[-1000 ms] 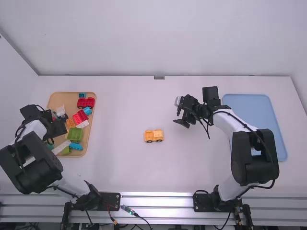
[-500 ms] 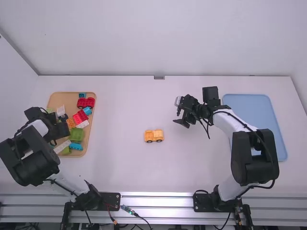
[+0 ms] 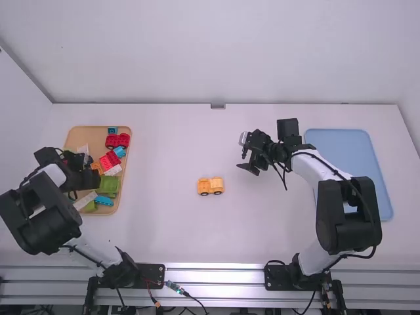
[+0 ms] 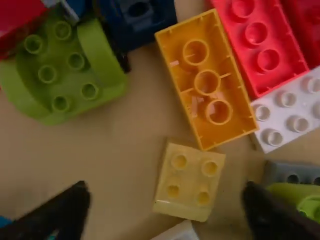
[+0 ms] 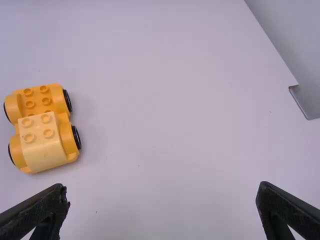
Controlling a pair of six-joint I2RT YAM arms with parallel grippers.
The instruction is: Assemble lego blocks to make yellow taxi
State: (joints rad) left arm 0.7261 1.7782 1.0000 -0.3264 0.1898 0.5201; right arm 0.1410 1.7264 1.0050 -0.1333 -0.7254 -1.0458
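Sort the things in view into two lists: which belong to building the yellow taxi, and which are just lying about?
Taxi job:
wheeled yellow base
pale yellow block on it
left gripper, open above another pale yellow block, likely next

Apparently lying about:
red wheeled base
green block
blue tray

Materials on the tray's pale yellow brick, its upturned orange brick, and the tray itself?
Pale yellow brick: likely hard plastic, satin; molded round studs, soft highlights. Orange brick: likely the same, glossier; thin walls, hollow tubes. Tray: matte tan, wood or plastic; no clear grain.
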